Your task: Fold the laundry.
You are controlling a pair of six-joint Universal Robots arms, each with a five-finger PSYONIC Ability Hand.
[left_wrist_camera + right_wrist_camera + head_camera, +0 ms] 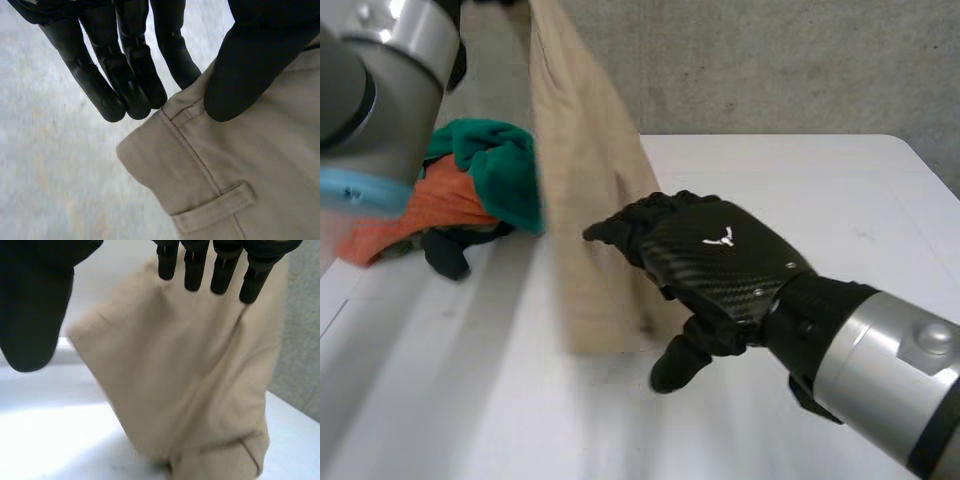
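Observation:
Beige trousers (590, 200) hang upright over the white table (840, 210), and their lower end hangs free above it. My left hand (240, 75) pinches the waistband corner of the trousers (240, 160) between thumb and fingers, close to a belt loop (215, 207). In the head view my left arm (380, 60) reaches up along the trousers' top. My right hand (720, 260) is open, with straight fingers laid against the side of the hanging cloth low down. In the right wrist view its fingers (195, 270) point at the trousers (190, 380), and the thumb (35, 315) stands well apart.
A heap of laundry (470, 190) in green, orange and black lies at the table's left, just behind the trousers. A grey wall (770, 60) rises beyond the far edge. Bare tabletop stretches to the right and toward the front.

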